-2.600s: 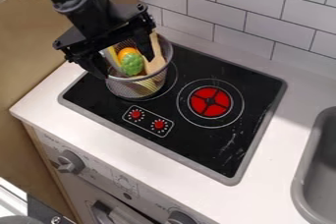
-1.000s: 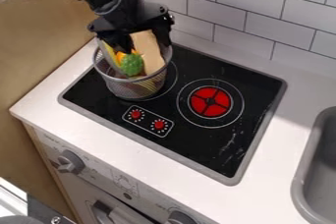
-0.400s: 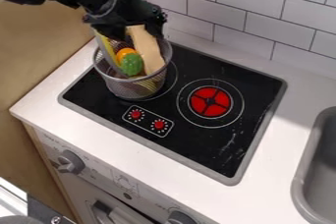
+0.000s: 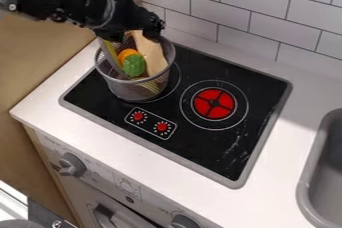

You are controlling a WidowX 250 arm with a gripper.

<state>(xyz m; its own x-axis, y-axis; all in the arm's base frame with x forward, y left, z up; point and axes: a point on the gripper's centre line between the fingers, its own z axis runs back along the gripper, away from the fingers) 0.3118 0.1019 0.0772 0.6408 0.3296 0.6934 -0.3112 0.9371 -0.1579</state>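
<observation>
- Although the tool (image 4: 138, 33) partly covers its top, the flat tan piece, apparently wooden (image 4: 154, 57), is seen upright at a slant inside the round silver wire-mesh basket (image 4: 127, 89).
- Tool: black, at the upper end of the tan piece, above the basket's far rim. Open; gripping or not: cannot tell.
- Handling, judged by eye: tan piece light and stiff, smooth-faced, unlikely to break; could pivot if pinched off-centre. Best hold: across the two flat faces near the upper end, clear of the rim. Neighbours may catch on it.
- Basket contents beside it: bumpy green toy vegetable (image 4: 134, 65), just in front of a rounded orange piece (image 4: 127, 53); long yellow piece (image 4: 109, 48) at the side away from the tan piece.
- Basket upright on the black glossy stovetop (image 4: 207, 157), over one burner ring. Mesh looks light, so a snag could tip it.
- Farther out: red burner disc (image 4: 214, 103), two red knobs (image 4: 149, 122), white bench (image 4: 277, 172), grey sink basin (image 4: 304, 187), white tiled wall (image 4: 274, 17).
</observation>
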